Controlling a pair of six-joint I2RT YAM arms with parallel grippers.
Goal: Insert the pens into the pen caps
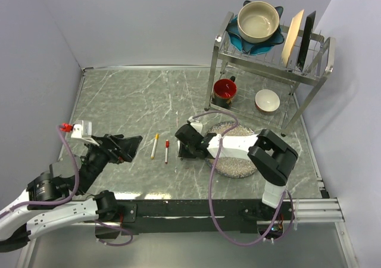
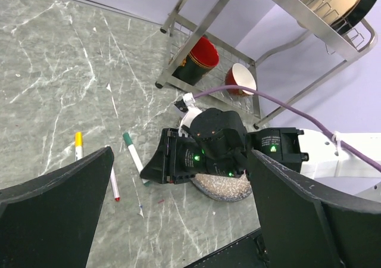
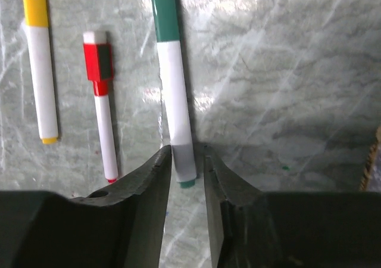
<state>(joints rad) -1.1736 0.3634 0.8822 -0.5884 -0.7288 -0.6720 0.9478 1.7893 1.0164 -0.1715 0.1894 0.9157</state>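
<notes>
Right gripper [image 3: 187, 156] astride green pen [image 3: 174, 71], wrist views only

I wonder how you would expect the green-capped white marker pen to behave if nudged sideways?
The green-capped white marker pen is a round, slim barrel lying flat on the smooth grey marbled table, so it would probably roll. It looks rigid and likely light; its glossy plastic may slip.

Yellow-capped pen [image 3: 40, 71], red-capped pen [image 3: 102, 122], green-capped pen [image 3: 174, 95]: white barrels. Table [image 3: 286, 71] grey-green marbled.
</notes>
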